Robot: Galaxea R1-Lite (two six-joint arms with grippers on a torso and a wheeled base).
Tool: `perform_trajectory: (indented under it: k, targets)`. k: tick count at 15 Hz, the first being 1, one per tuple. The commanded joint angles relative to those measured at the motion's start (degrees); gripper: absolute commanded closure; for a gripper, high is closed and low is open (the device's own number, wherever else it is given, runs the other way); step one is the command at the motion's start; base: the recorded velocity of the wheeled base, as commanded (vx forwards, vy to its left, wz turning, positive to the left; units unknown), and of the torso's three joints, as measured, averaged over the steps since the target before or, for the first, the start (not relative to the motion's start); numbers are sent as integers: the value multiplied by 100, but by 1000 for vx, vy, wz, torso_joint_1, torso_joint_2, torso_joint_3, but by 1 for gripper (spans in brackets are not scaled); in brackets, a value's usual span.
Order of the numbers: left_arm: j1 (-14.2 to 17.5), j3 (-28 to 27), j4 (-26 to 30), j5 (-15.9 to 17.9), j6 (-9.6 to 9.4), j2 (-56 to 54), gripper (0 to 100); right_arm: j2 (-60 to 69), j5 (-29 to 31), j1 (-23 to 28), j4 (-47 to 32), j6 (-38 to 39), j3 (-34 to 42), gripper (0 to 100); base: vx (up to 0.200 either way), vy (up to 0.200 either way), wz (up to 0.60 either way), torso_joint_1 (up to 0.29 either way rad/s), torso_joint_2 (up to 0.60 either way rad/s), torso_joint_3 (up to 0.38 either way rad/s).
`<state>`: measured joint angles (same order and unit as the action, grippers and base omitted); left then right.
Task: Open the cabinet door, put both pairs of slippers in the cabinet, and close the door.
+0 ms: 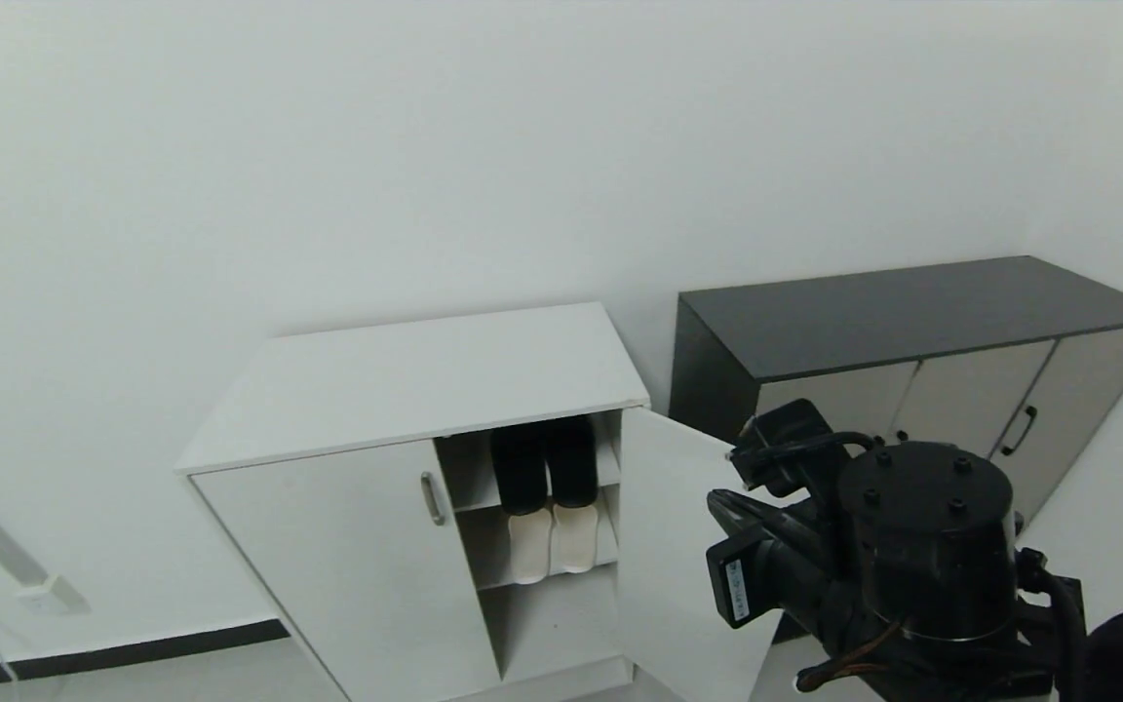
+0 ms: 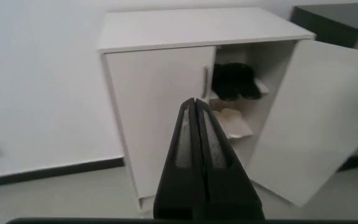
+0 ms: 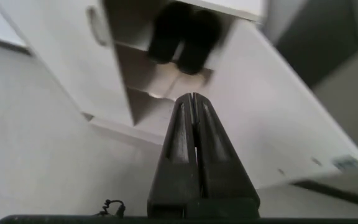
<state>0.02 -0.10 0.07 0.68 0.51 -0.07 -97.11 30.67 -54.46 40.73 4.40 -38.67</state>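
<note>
The cabinet [image 1: 425, 375] has its right door [image 1: 678, 546] open. Inside the cabinet, the black slippers [image 1: 544, 463] are on the upper shelf, the white slippers [image 1: 552, 541] on the shelf below. The left gripper [image 2: 195, 104] and the right gripper [image 3: 192, 99] are each shut, empty, before the cabinet

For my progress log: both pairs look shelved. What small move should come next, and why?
Probably bring the right gripper to the open door's free edge and begin swinging it shut. The black slippers and white slippers already sit on shelves inside, and the gripper is shut and empty.
</note>
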Motion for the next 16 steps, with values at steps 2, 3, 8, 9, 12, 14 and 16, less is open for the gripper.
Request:
perform_trajectory:
  k: [2,3,8,9,12,14,16]
  targets:
    - [6,1,-7,2,2,7,100,8,0,40,49,-9,0,100,0,0,0,0,0,0]
    - [6,1,-7,2,2,7,100,8,0,40,49,-9,8,100,0,0,0,0,0,0]
    - [6,1,1,2,2,7,100,17,0,40,58,-53,8,100,-40,0,0,0,1,0]
    - [6,1,-7,2,2,7,100,17,0,40,58,-53,17,100,-200,0,0,2,2,-2]
    - [6,1,1,2,2,7,100,17,0,40,58,-53,17,100,-200,0,0,6,4,2]
    - [6,1,-7,2,2,7,100,25,9,49,137,-62,8,100,-200,0,0,-5,2,5]
    - [6,1,1,2,2,7,100,-18,-9,251,357,-150,-27,100,-100,0,0,1,-1,-1]
